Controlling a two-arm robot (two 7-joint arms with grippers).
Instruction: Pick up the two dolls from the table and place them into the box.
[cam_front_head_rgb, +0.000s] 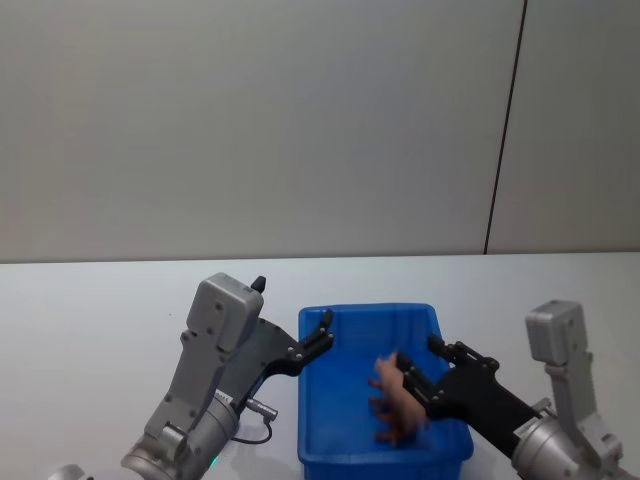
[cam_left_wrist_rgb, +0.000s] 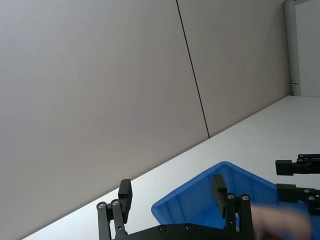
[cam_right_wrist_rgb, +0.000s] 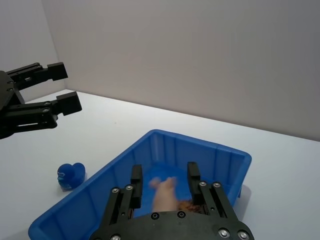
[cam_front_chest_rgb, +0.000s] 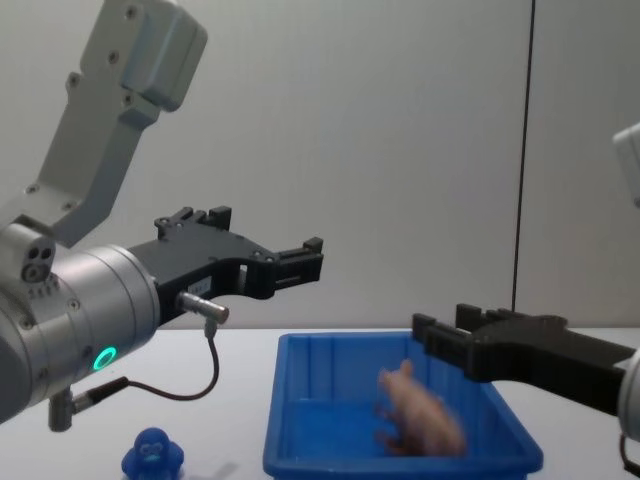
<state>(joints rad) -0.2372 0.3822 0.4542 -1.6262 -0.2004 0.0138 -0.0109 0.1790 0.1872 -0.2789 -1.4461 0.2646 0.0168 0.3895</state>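
Right end effector (cam_front_head_rgb: 418, 360), pig (cam_front_head_rgb: 400, 405) in box (cam_front_head_rgb: 365, 312)

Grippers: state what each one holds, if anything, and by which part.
Nothing is held. The right gripper is open above the box, with the pink pig loose below it. The left gripper is open and empty.

Pink pig (cam_front_head_rgb: 398, 402) a motion blur

Pink pig (cam_right_wrist_rgb: 163, 194) below parted fingers (cam_right_wrist_rgb: 136, 176) of right end effector (cam_right_wrist_rgb: 165, 171), over blue box (cam_right_wrist_rgb: 227, 162)
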